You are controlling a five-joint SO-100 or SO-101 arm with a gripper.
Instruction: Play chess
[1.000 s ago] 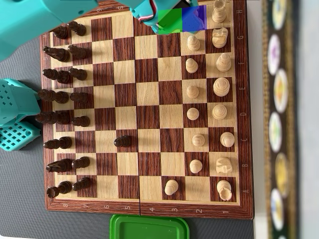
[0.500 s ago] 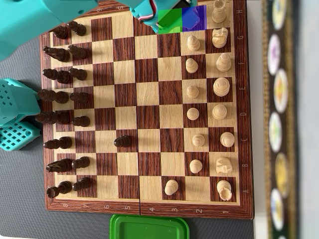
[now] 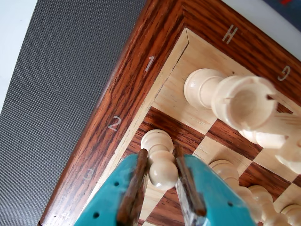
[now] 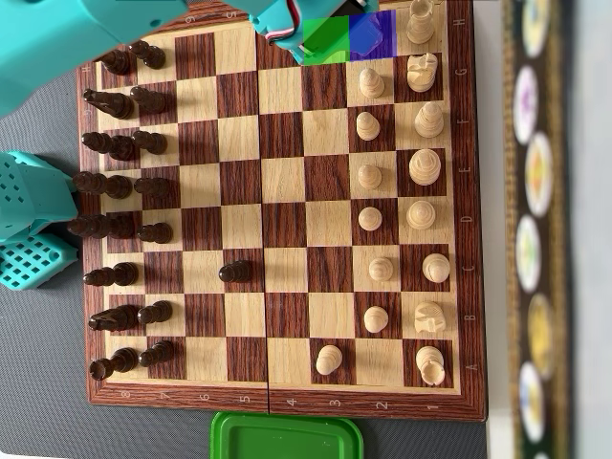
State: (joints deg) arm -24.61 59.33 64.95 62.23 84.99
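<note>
My gripper (image 3: 160, 153) is shut on a light wooden pawn (image 3: 160, 162), its two rust-lined teal fingers (image 3: 137, 181) pressing the pawn's neck from both sides. The pawn's base is over the dark square by the 2 mark in the H corner of the chessboard (image 3: 123, 92). I cannot tell whether the base touches the square. A light rook (image 3: 244, 101) stands right beside it in the corner. In the overhead view the teal arm (image 4: 67, 33) reaches over the top edge of the chessboard (image 4: 285, 182), and its head (image 4: 335, 33) hides the fingers and the pawn.
Dark pieces (image 4: 120, 186) line the left side in the overhead view, light pieces (image 4: 421, 215) the right. One dark pawn (image 4: 234, 272) and one light pawn (image 4: 329, 360) stand forward. A green lid (image 4: 287, 436) lies below the board, teal parts (image 4: 33, 220) at the left.
</note>
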